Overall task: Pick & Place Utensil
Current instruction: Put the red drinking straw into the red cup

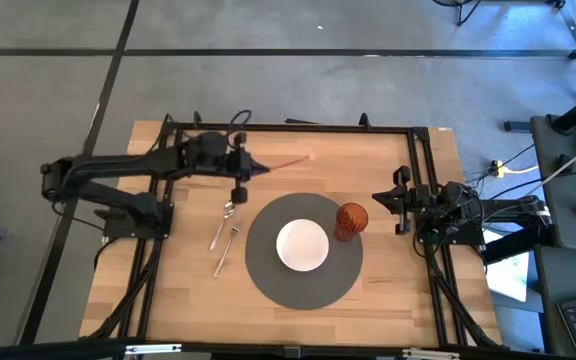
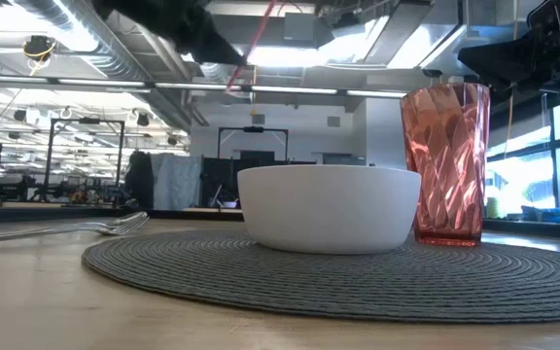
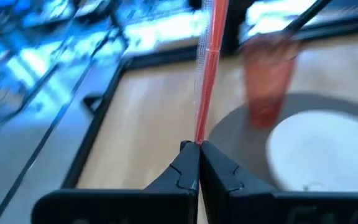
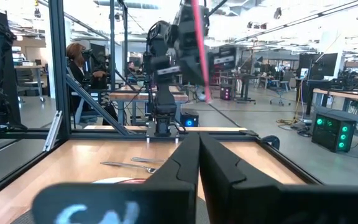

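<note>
A thin red straw is in my left gripper, which hovers above the table's far left part and is shut on it. The straw runs on toward the right, and in the left wrist view the straw reaches away past the fingers. The low view shows the straw high above the table. Two silver forks lie flat on the wood left of a grey round placemat. My right gripper waits shut at the table's right edge. My left gripper pinches the straw's near end between the free ends of its two fingers. The fingers point toward the table's right, and the straw continues roughly in line with them. The straw is lifted clear of the table and slants slightly toward the far edge.
A white bowl sits on the placemat, with a red faceted tumbler upright at the mat's right side. A black frame rims the table. Bare wood lies between the forks and the far edge. A person sits beyond the table.
</note>
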Available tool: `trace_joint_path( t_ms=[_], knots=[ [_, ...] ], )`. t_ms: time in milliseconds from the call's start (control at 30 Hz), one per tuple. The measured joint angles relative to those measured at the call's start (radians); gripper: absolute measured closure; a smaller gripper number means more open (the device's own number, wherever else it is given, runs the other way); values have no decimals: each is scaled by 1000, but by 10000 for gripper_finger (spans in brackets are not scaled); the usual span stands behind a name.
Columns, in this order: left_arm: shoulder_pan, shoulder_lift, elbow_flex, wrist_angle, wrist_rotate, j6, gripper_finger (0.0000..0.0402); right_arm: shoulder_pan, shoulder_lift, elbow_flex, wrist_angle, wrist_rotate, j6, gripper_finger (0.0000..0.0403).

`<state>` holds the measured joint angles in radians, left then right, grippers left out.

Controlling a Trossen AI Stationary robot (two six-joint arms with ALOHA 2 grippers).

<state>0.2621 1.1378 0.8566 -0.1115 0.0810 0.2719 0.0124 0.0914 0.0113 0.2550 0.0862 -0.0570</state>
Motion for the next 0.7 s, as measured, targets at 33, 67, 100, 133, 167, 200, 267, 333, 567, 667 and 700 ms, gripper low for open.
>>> trace_joint_path(
  t_ms=[33,67,100,133,167,200,267,333,567,667,700],
  knots=[
    [-9,1,-27,51,23,-5,401,0,0,0,-1,0,0,389],
    [-17,2,-52,92,41,-8,401,0,0,0,-2,0,0,389],
    [-24,8,-77,139,52,-12,401,0,0,0,-5,0,0,389],
    [-33,19,-102,199,57,-13,401,0,0,0,-7,0,0,389],
    [-41,31,-129,251,62,-15,400,0,0,0,-11,-1,0,389],
    [-49,45,-155,295,66,-19,400,0,0,0,-14,-1,0,389],
    [-65,76,-197,384,66,-24,400,0,0,0,-21,-8,0,389],
    [-81,113,-216,450,66,-24,400,0,1,0,-21,-8,0,389],
    [-111,207,-221,582,64,-24,400,0,19,0,68,-1,21,389],
    [-111,226,-221,623,62,-24,400,0,68,35,91,-8,9,389],
    [-111,226,-221,627,62,-25,400,0,91,54,91,-7,0,389]
  ],
)
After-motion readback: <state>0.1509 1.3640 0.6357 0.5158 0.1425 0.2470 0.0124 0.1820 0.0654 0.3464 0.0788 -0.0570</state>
